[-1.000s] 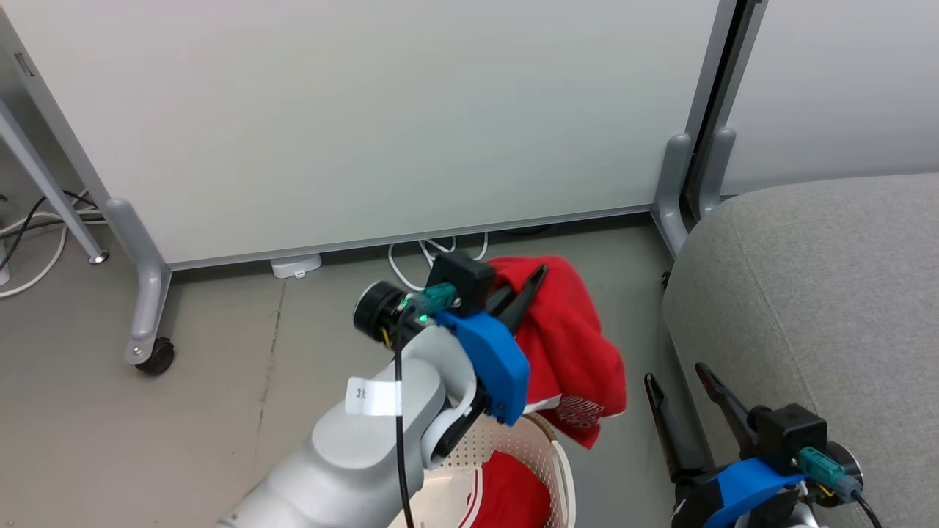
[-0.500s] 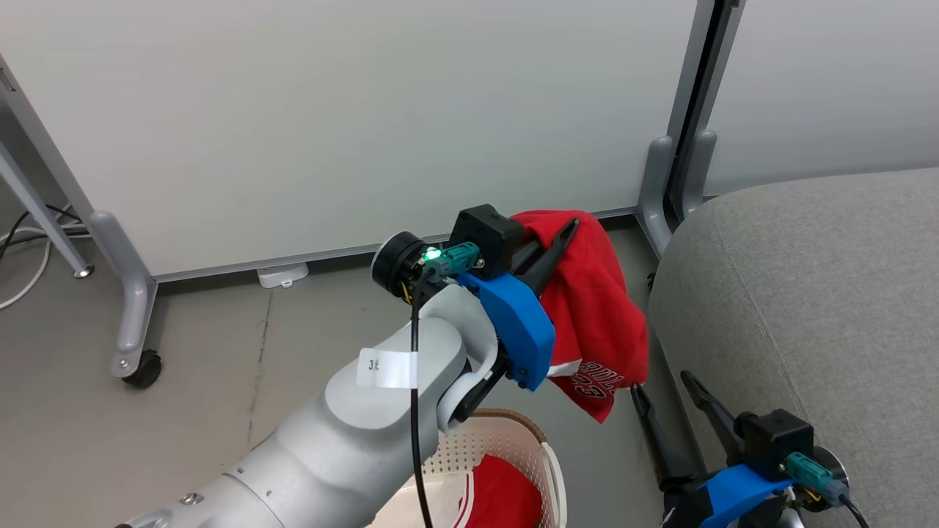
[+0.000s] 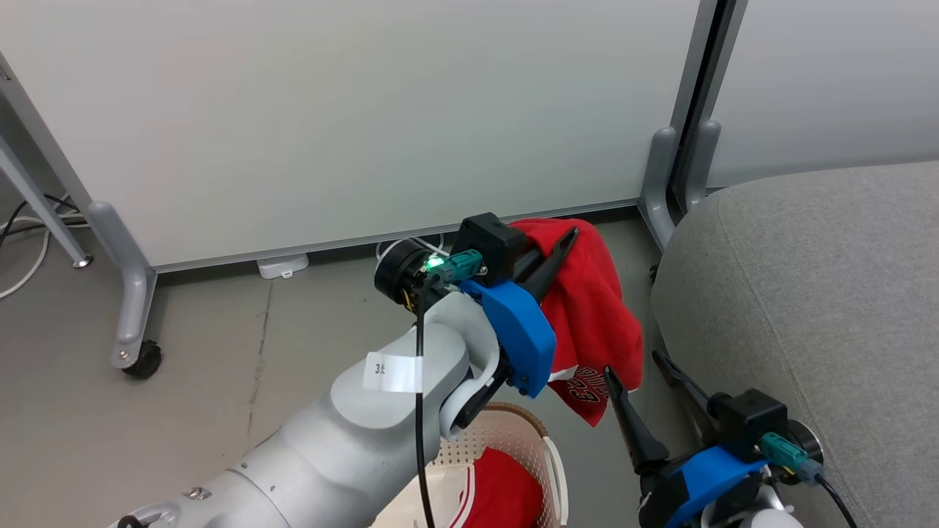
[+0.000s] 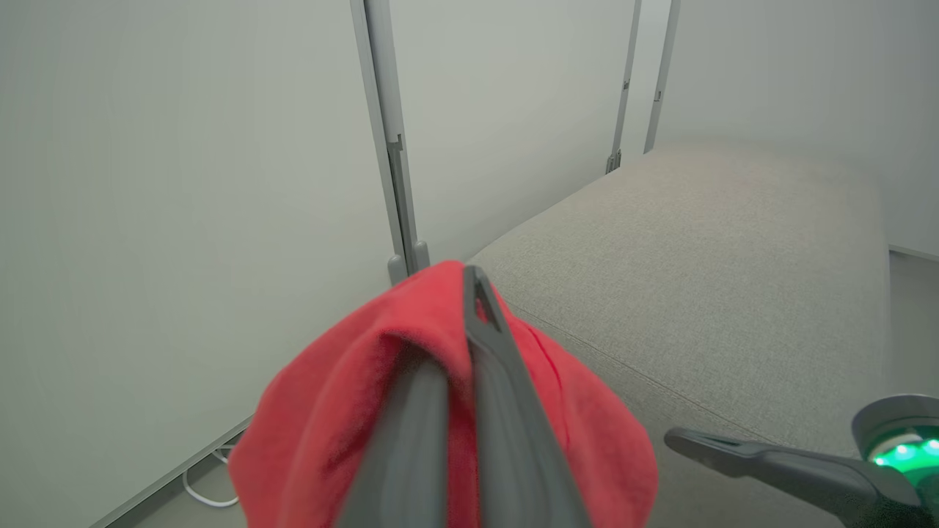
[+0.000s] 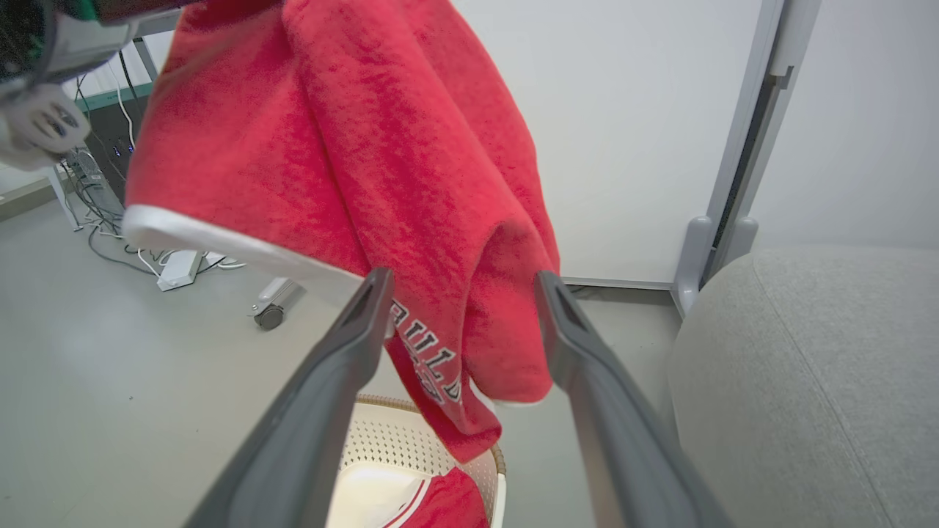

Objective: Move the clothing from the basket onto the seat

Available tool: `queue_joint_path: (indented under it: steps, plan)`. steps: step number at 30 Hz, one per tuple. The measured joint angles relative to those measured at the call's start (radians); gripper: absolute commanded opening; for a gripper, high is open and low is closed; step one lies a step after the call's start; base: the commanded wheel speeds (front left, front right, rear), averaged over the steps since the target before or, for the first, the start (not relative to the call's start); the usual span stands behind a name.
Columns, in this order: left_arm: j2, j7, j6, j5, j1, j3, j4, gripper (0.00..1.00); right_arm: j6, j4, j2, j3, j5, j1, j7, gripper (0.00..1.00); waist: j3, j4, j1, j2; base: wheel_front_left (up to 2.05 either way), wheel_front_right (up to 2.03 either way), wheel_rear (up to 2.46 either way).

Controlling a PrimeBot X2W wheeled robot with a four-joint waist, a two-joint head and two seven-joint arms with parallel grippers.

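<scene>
Left gripper [image 4: 469, 284] fingers clamped on a fold of the red garment [image 3: 594, 315], which droops below them over the basket [image 3: 549, 449]. The seat [image 3: 807, 293] is just beyond. Right gripper [image 3: 632, 365] fingers apart, empty, near its hem. Striped garment [image 3: 506, 488] in basket. Likely light and floppy, so pinch a bunched fold.

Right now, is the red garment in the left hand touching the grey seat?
Apart. The right wrist view shows wall and floor between the hanging garment and the seat.

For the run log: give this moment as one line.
left pincer: shut on printed garment | right pincer: open | striped garment: in basket
</scene>
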Motion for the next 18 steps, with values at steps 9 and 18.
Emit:
queue_joint_path:
  steps: [9,18]
  plan:
    - [0.0,-0.012,0.008,-0.041,-0.002,-0.038,-0.01,0.0,0.0,0.04,0.0,0.041,-0.021,-0.09,0.022,1.0,0.003,0.011,0.0,0.0,0.0,0.0,0.0]
    - [0.0,-0.016,0.013,-0.063,-0.005,-0.063,-0.027,0.0,0.0,0.12,0.0,0.088,-0.025,-0.17,0.044,1.0,0.0,0.013,0.0,0.0,0.0,0.0,0.0]
